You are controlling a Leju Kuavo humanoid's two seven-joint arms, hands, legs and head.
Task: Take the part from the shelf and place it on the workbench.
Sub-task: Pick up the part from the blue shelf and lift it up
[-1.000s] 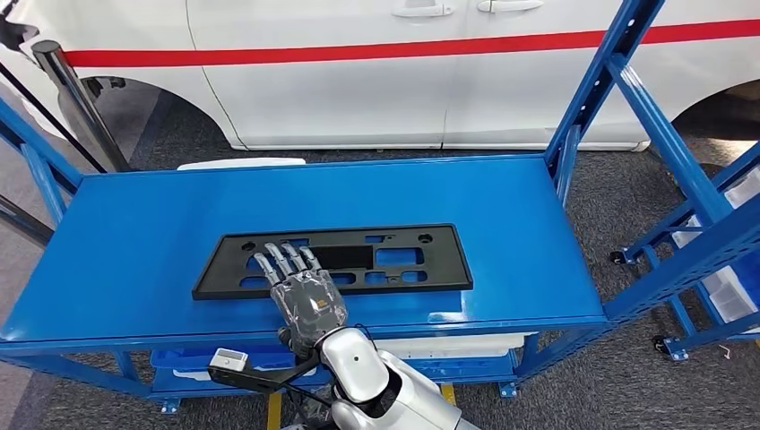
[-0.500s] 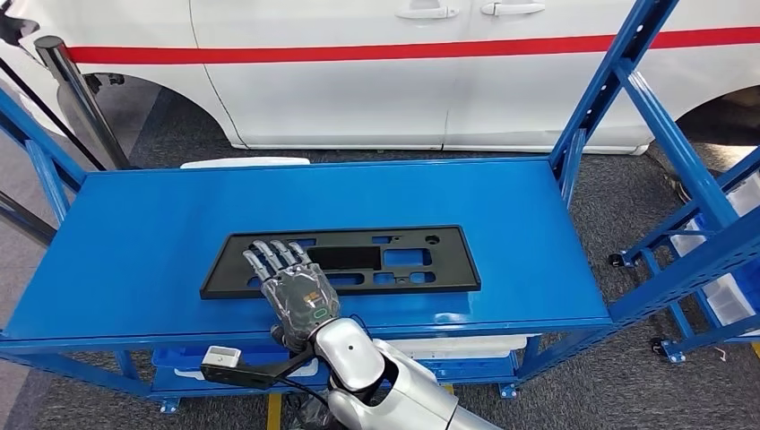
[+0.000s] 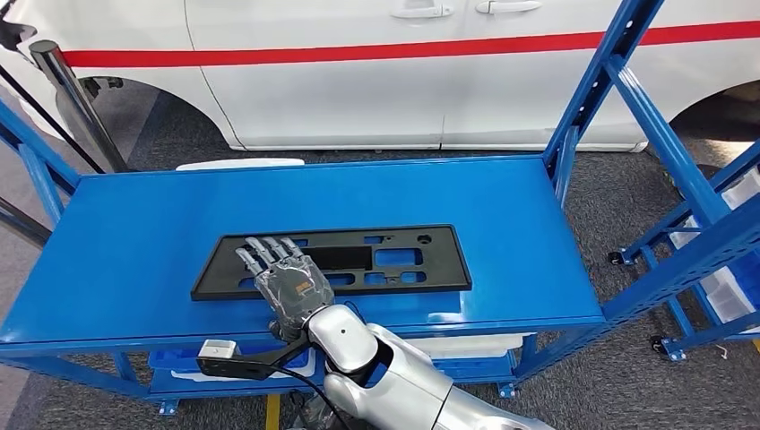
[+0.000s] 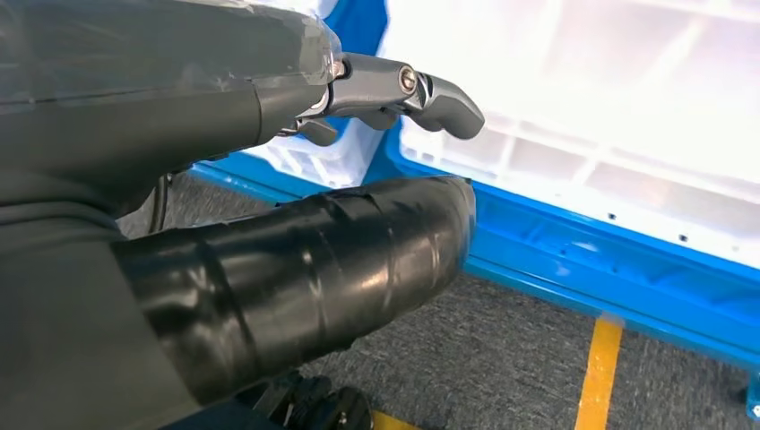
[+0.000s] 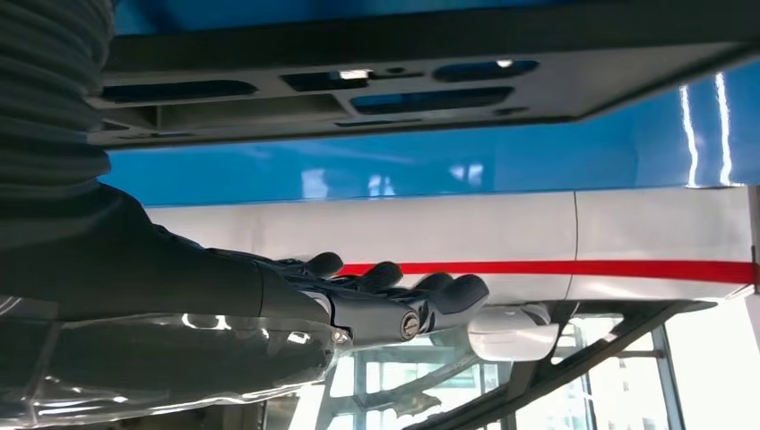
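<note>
- Over the last second the right hand (image 3: 289,285) had slid leftward along the near edge of the part (image 3: 394,260); half a second earlier the whole view was shifted slightly, so the camera moved too, while the part itself kept its place.
- The part, a flat black plate with cut-outs, lay flat on the blue workbench (image 3: 134,242), toward its near edge, long side parallel to that edge.
- The right hand hovered over or rested on the part's left end, fingers extended and slightly apart, gripping nothing; whether it touched the plate could not be told.
- The left hand (image 4: 269,224) hung low beside a white crate (image 4: 627,116), fingers apart, thumb out, holding nothing.
- Judged from this, placement looked finished; to do the release well, the hand should lift straight up so the plate is not dragged toward the edge.
- Count: one part, one workbench, one white vehicle (image 3: 376,72) behind it.
</note>
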